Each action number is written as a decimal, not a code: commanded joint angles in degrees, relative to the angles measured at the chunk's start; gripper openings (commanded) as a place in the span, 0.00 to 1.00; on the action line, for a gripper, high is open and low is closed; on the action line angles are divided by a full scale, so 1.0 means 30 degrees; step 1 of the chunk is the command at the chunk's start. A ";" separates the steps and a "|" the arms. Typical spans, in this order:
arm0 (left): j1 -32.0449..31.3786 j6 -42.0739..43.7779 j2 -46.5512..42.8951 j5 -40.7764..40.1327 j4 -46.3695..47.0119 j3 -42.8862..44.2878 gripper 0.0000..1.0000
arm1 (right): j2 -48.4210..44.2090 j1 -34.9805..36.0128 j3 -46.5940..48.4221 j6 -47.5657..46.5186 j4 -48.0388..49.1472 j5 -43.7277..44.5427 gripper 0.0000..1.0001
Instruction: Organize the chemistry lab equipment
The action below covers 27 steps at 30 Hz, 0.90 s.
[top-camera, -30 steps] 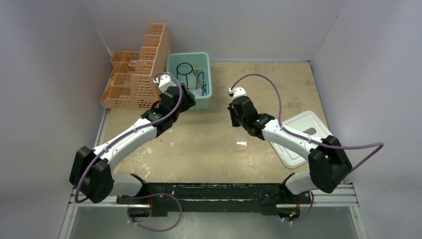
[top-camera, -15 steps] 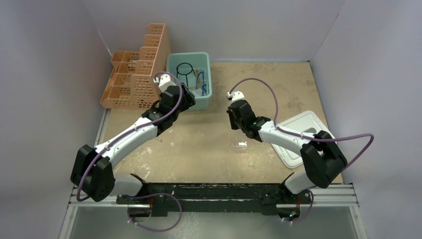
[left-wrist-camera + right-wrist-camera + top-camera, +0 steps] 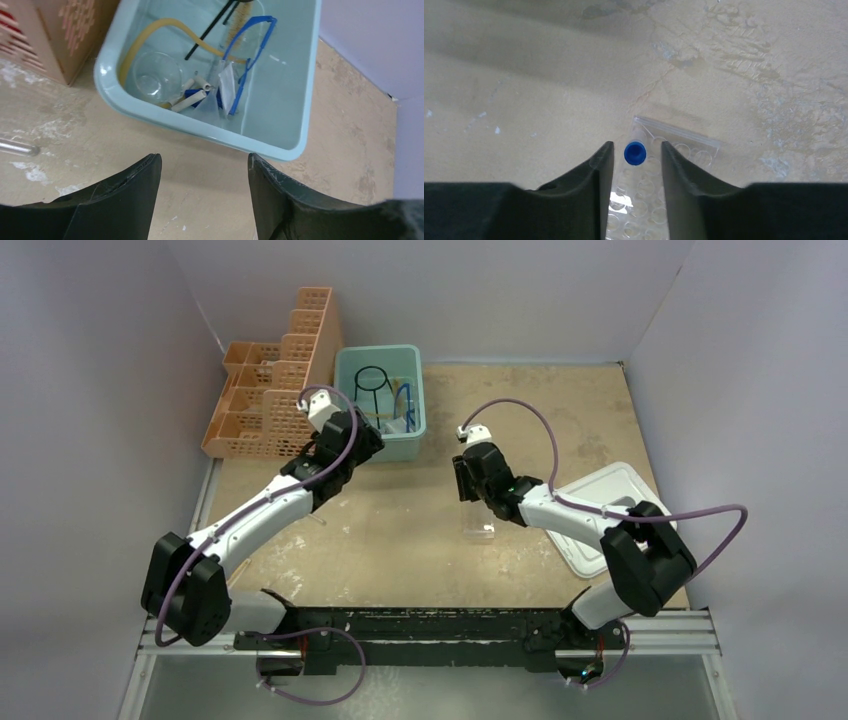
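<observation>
A blue-capped clear tube (image 3: 635, 152) stands upright in the clear tube rack (image 3: 684, 145) on the table. My right gripper (image 3: 637, 144) hangs over it, open, with a gap on each side of the cap. In the top view the right gripper (image 3: 468, 480) sits just behind the rack (image 3: 480, 531). My left gripper (image 3: 204, 162) is open and empty in front of the teal bin (image 3: 200, 131). The bin holds blue-framed goggles (image 3: 250, 55), an amber hose (image 3: 150, 27), a glass beaker (image 3: 152, 77), a black wire stem (image 3: 210, 30) and small white pieces.
The orange lattice rack (image 3: 275, 390) stands left of the teal bin (image 3: 340, 390). A white lid (image 3: 600, 515) lies at the right under the right arm. A clear glass tube (image 3: 17, 147) lies on the table left of the left gripper.
The right gripper's fingers have spread away from the blue-capped tube, which now stands in the rack. The right arm edged down over the rack. The left gripper drew slightly back from the bin.
</observation>
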 commanded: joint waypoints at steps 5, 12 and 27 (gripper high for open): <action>0.1032 -0.3075 -0.1312 -0.2231 -0.3262 -0.0728 0.67 | -0.2285 0.0076 0.2290 0.1119 -0.3071 0.0195 0.69; 0.2315 -0.5665 -0.2424 -0.3350 -0.6044 -0.2791 0.64 | -0.3403 -0.0314 0.3858 0.1504 -0.4570 0.0176 0.77; 0.4714 -0.5036 0.0086 -0.2572 -0.5061 -0.5688 0.50 | -0.2897 -0.0425 0.4742 0.1154 -0.4821 -0.0511 0.71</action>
